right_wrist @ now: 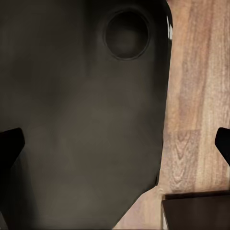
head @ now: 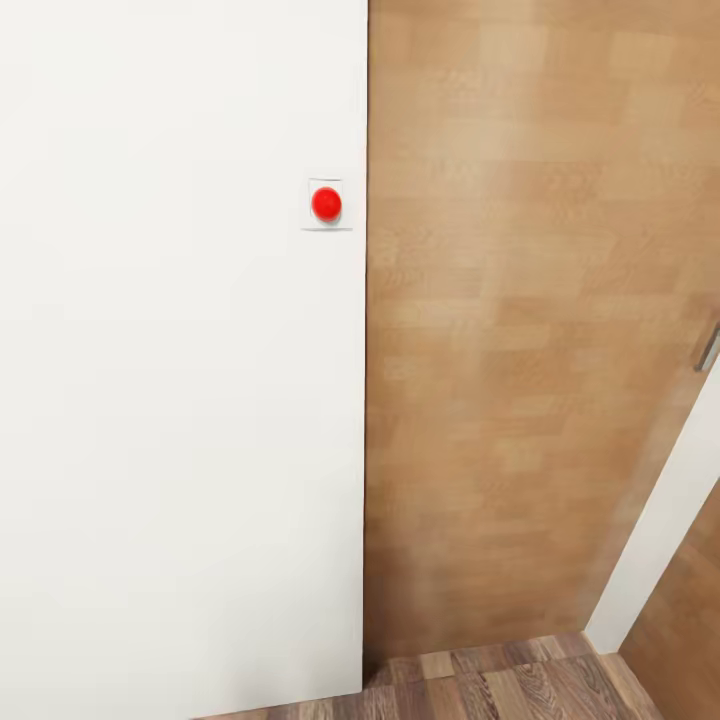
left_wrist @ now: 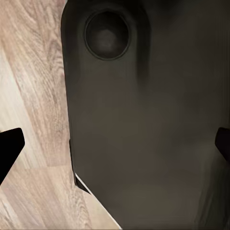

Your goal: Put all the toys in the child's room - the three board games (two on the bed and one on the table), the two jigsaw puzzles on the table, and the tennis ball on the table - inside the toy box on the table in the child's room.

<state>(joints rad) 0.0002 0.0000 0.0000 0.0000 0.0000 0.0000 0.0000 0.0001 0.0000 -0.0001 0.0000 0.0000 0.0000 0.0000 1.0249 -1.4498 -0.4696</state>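
The toys, the bed, the table and the toy box are out of view. In the left wrist view my left gripper [left_wrist: 115, 146] is open, its dark fingertips [left_wrist: 10, 147] far apart with nothing between them. It hangs over the robot's dark body [left_wrist: 143, 120] and the wood-plank floor [left_wrist: 33, 72]. In the right wrist view my right gripper [right_wrist: 115, 146] is likewise open and empty, with black fingertips [right_wrist: 9, 146] at the picture's sides, above the same dark body [right_wrist: 81, 120].
Close ahead in the head view stands a white wall [head: 180, 400] with a red round button [head: 326, 203] on a small plate. Beside it is a wooden door [head: 520, 320] with a metal handle [head: 708, 348], then a white door frame [head: 660, 520]. Wood floor [head: 500, 690] lies below.
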